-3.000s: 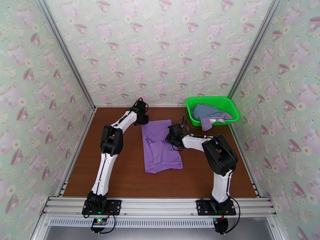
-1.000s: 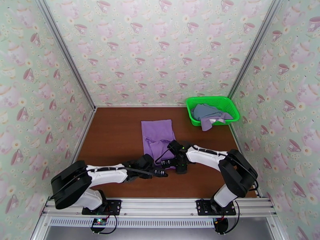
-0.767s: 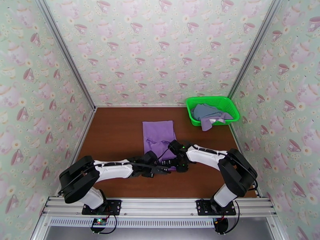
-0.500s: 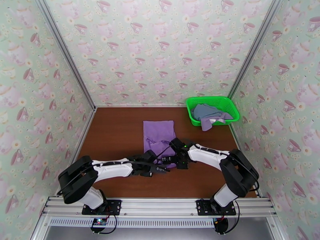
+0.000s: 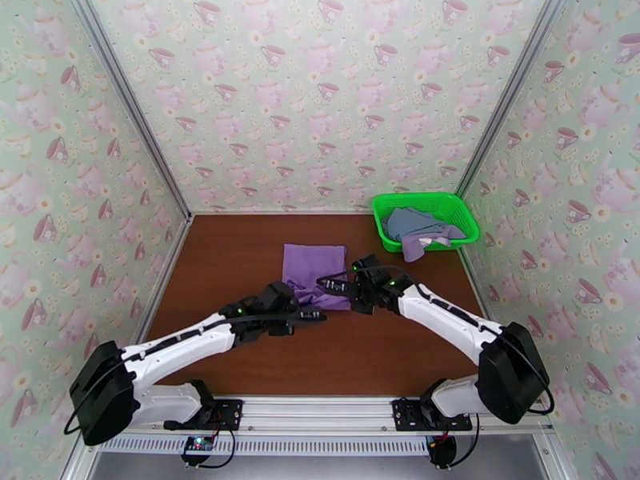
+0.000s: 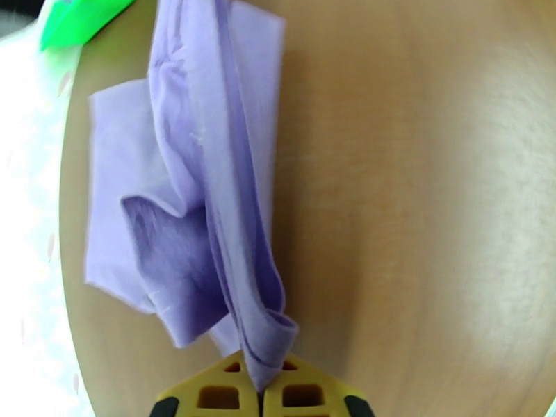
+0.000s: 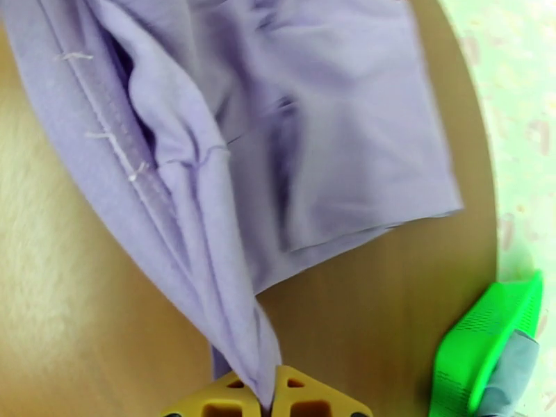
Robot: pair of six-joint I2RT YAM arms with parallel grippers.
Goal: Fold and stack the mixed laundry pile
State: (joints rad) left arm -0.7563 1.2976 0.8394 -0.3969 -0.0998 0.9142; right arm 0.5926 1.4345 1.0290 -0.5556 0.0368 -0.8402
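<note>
Claws first: your left claw (image 6: 261, 390) is pinched fully closed on a corner of the bright purple shirt (image 6: 187, 203). Your right claw (image 7: 271, 397) is clamped just as tight on another gathered corner, with cloth trailing away from each toward 12 o'clock. From overhead, both claws sit at the shirt's 6 o'clock end, near the middle of the table (image 5: 232, 250). That end is drawn up while the far half lies flat. Read this as a lengthwise fold in hand, not finished: the cloth is bunched and creased between the grips, and nothing is stacked. Out at 2 o'clock, the green basket (image 5: 416, 198) holds the dusty blue-grey garment (image 5: 412, 222). The pale lavender-grey one (image 5: 416, 246) is draped over its 6 o'clock rim, and both are unfolded. So you're on the first of three pieces; two more folds and the stacking are left.
</note>
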